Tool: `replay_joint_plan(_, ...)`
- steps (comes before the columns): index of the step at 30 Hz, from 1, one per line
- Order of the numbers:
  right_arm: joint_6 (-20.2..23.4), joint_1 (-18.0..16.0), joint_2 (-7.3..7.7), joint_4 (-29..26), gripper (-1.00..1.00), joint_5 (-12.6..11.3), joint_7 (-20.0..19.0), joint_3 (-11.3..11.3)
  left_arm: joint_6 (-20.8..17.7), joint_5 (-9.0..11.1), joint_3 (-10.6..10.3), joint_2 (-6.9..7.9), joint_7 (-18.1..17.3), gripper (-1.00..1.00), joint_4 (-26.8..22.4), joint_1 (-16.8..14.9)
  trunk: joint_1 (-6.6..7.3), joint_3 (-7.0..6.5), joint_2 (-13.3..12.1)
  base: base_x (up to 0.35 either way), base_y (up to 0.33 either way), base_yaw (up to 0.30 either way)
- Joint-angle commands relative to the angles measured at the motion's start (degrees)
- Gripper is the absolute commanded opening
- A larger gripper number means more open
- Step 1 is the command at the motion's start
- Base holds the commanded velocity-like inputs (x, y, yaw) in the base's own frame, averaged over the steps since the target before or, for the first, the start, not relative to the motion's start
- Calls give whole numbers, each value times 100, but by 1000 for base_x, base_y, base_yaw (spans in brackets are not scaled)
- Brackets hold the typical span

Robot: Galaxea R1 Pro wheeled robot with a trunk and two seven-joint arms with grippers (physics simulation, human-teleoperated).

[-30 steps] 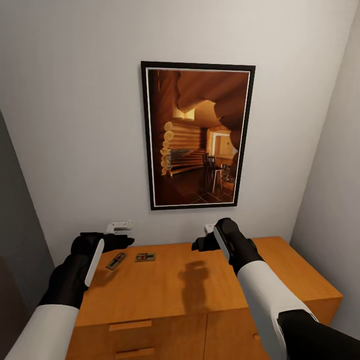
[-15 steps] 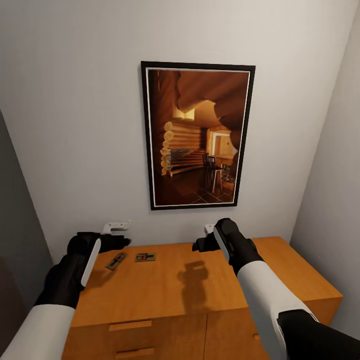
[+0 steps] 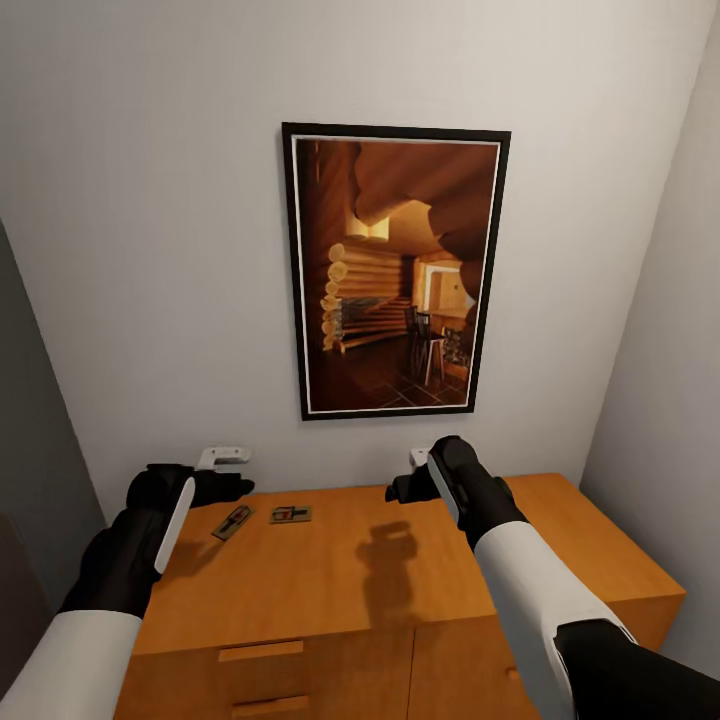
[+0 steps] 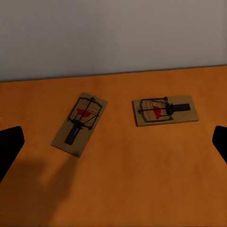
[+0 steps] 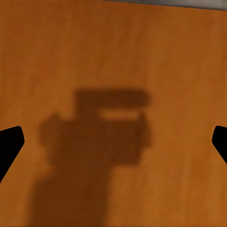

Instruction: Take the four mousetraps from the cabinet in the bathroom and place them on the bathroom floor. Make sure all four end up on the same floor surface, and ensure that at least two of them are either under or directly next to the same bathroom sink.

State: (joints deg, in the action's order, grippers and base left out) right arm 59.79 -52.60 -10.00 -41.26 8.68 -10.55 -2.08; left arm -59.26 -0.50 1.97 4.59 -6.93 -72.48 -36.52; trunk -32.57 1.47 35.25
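The cabinet is cut off by the head view's lower edge, so its drawer fronts show in part. From there the two mousetraps on its top are too small for their wire parts to be made out. The left gripper is partly hidden behind its own dark wrist, and the right gripper likewise, so from the head view the gap between each pair of fingers cannot be judged. In the left wrist view, the fingers show as dark tips cut off at both side edges; in the right wrist view, the fingers are cut off the same way.
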Motion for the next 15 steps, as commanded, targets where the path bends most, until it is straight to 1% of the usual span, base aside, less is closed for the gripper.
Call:
replay_joint_plan(1,21,-5,0,-7,100,61,-49,-2,-27,-8,6,1,-27,100,-4,-5,-3,12,10,0,0,0)
replay_joint_plan(7,21,-5,0,-12,100,63,-40,4,-25,-4,6,6,-28,100,7,-5,-3,12,10,20,0,0)
replay_joint_plan(10,21,-5,0,-12,100,63,-33,4,-20,-2,6,6,-28,100,16,-5,-3,12,10,151,0,0)
replay_joint_plan(15,21,-5,0,-13,100,70,15,5,-16,4,6,7,-29,100,24,-4,-3,12,10,211,0,0)
